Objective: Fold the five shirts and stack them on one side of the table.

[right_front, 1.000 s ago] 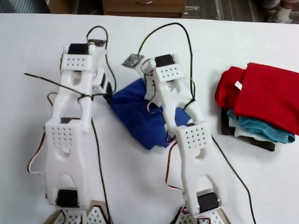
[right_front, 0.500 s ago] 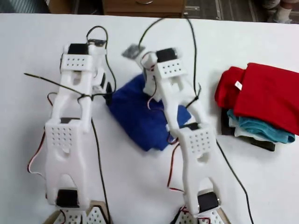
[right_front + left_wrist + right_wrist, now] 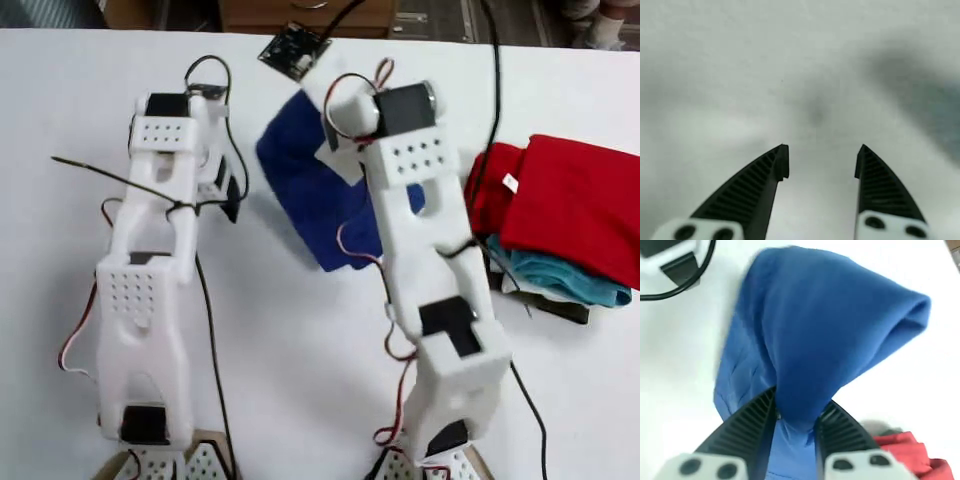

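Note:
A folded blue shirt (image 3: 310, 190) hangs lifted off the white table (image 3: 300, 380) near its far middle. My right gripper (image 3: 796, 412) is shut on a bunched fold of the blue shirt (image 3: 825, 335), which drapes away from the fingers. The right arm (image 3: 420, 200) stands raised over it. To the right lies a stack of folded shirts with a red shirt (image 3: 570, 200) on top and a teal shirt (image 3: 560, 275) under it. My left gripper (image 3: 821, 162) is open just above bare table, holding nothing. The left arm (image 3: 160, 230) lies stretched on the left side.
Black cables (image 3: 215, 330) run along the table between the arms. A small circuit board (image 3: 295, 52) hangs on the right arm's cable near the far edge. A corner of the red shirt (image 3: 902, 452) shows beyond the right fingers. Wooden furniture (image 3: 305, 15) stands behind the table.
My right arm has risen, carrying the blue shirt up. The left arm has stayed still.

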